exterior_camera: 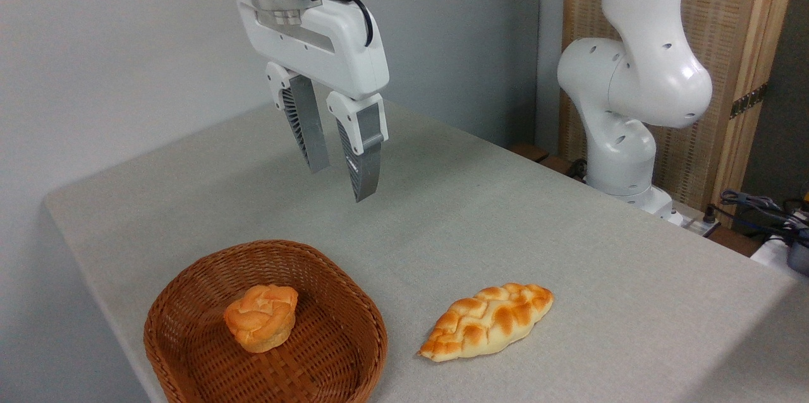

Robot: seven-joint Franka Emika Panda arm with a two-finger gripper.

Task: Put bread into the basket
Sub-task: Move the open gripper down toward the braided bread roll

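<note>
The bread (485, 322), a long braided golden-orange loaf with pale edges, lies on the grey table to the right of the basket, not touching it. The reddish-brown wicker basket (189, 302) sits at the front left of the table. My gripper (341, 183) hangs well above the table, behind the basket and up and to the left of the loaf. Its two grey ribbed fingers (365, 163) stand apart, open, with nothing between them.
A small round knotted bun (261, 316) sits inside the basket. The arm's white base (622, 156) stands at the table's back right edge, with cables (758, 207) beyond it. The table (569, 232) drops off at the left and front edges.
</note>
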